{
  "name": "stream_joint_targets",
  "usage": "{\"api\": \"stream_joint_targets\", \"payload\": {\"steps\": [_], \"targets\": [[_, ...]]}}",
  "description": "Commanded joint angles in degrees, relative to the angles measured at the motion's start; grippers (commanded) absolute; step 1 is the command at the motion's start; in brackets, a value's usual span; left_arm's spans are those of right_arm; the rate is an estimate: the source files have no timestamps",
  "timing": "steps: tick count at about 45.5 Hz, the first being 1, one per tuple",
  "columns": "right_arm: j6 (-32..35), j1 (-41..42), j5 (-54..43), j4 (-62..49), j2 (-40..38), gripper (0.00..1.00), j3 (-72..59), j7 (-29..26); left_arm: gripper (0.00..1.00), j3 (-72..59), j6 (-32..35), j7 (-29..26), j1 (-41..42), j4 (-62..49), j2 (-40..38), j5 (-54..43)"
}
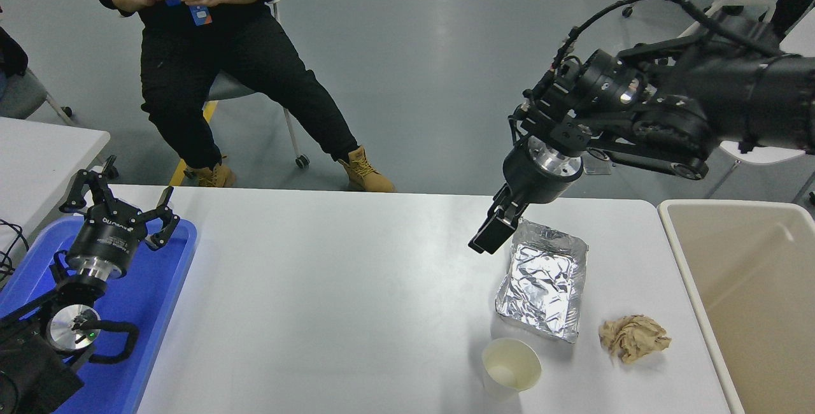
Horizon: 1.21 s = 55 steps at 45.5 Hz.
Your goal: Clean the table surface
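Note:
The white table surface [331, 299] fills the lower half of the head view. On its right part lie a crumpled foil tray [542, 280], an upright white paper cup [511, 369] and a ball of brown paper [633, 336]. My right gripper [489, 237] points down and left, well above the table at the foil tray's far left corner. It looks shut and holds nothing. My left gripper [124, 188] is parked open above the blue tray [159, 286] at the lower left.
A beige bin [751, 299] stands against the table's right edge. A smaller white table [38, 159] shows at the left. A seated person [210, 64] handles a coloured cube beyond the far edge. Chairs stand at the top right.

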Motion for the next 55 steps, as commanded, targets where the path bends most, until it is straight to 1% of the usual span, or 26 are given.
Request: {"api": "stream_joint_targets", "payload": {"steps": [1,17,33,40,55], "targets": [[0.0,-2.8,-0.1,0.2,2.2,0.98,-0.8,0.1,1.0,0.0,0.0,0.0,0.0,0.0,0.0,0.0],[0.0,-10.3,-0.1,-0.3,1.4,0.98,-1.7,0.1,1.0,0.0,0.0,0.0,0.0,0.0,0.0,0.0],[0.0,-15.6,-0.3,-0.5,0.5,0.98,-1.7,0.1,1.0,0.0,0.0,0.0,0.0,0.0,0.0,0.0],[-0.1,-17.5,-0.4,-0.9,-0.1,0.98,-1.7,0.1,1.0,0.0,0.0,0.0,0.0,0.0,0.0,0.0],[-1.0,-20.4,-0.4,-1.6,-3.8,0.98,-1.6,0.0,1.0,0.0,0.0,0.0,0.0,0.0,0.0,0.0]]}}
